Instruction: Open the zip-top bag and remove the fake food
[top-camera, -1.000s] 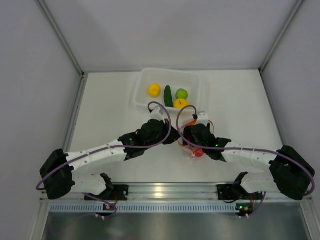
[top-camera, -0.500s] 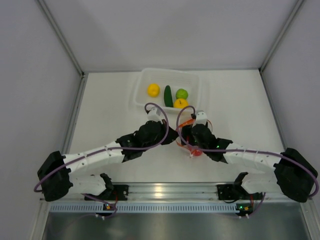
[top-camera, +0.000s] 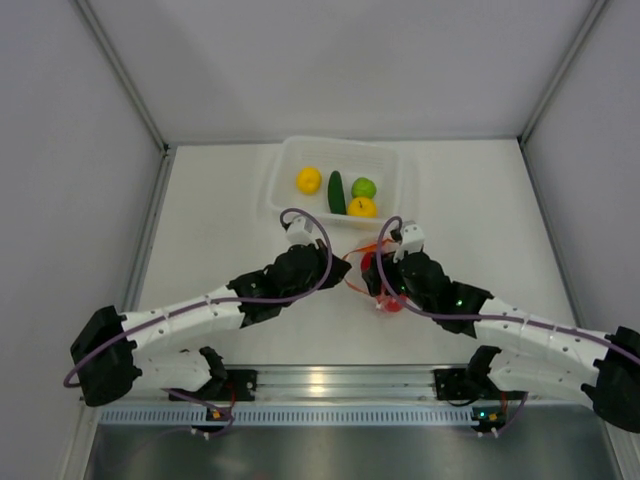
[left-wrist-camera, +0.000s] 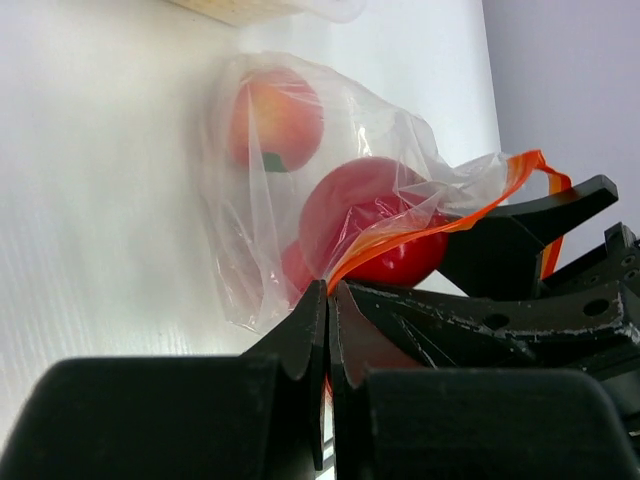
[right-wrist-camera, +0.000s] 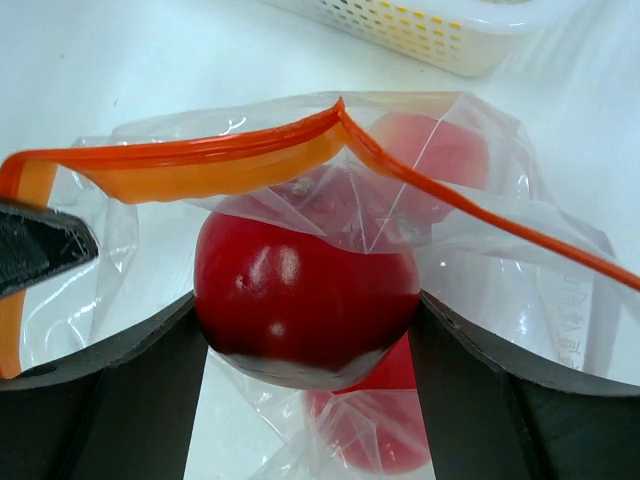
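Note:
The zip-top bag (right-wrist-camera: 520, 270) lies on the white table with its mouth open and its orange-red zip strip (right-wrist-camera: 200, 160) lifted. My left gripper (left-wrist-camera: 328, 290) is shut on one end of that strip. My right gripper (right-wrist-camera: 307, 305) reaches into the mouth, its fingers pressed against both sides of a glossy red fruit (right-wrist-camera: 300, 270). A second red fruit (right-wrist-camera: 375, 425) lies below it and a pink one (left-wrist-camera: 275, 115) sits deeper in the bag. From above, the left gripper (top-camera: 343, 272) and the right gripper (top-camera: 384, 288) meet at the bag (top-camera: 368, 258) in mid table.
A translucent white basket (top-camera: 285, 160) stands just behind the bag. It holds a yellow fruit (top-camera: 308, 180), a dark green cucumber (top-camera: 337, 192), a light-green fruit (top-camera: 364, 187) and another yellow fruit (top-camera: 361, 207). Grey walls close in the table's sides.
The right arm has swung outward to the right and its jaws have narrowed slightly onto the red fruit. The left arm has drawn back a little, still holding the strip.

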